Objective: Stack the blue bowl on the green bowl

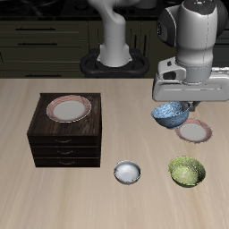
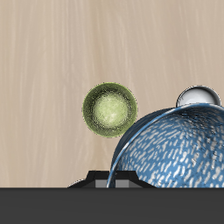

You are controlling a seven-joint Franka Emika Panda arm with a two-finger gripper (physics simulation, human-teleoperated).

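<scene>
Blue bowl (image 1: 170, 114): carried in the air, tilted, under the gripper (image 1: 182, 104); in the wrist view (image 2: 171, 149) its speckled inside fills the space next to the camera housing.
Fingers: taken to be pinched on the blue bowl's rim, since the bowl hangs clear of the table; the contact itself is hidden.
Green bowl (image 1: 186, 171): resting on the table (image 1: 107, 201), at about 5 o'clock from the carried bowl in the exterior view, apart from it.
Neighbours: a pink-rimmed plate (image 1: 195, 132) lies just beside the carried bowl at 4 o'clock; a small white bowl (image 1: 128, 173) sits at 9 o'clock from the green bowl (image 2: 109, 108).
Risk, alignment: if release is made before centring, the blue bowl could catch the green rim and tip off.
Risk, grip: a one-sided rim pinch could let the tilted bowl swing or slip during travel.
Risk, wrong target: a low path could clip the plate.
</scene>
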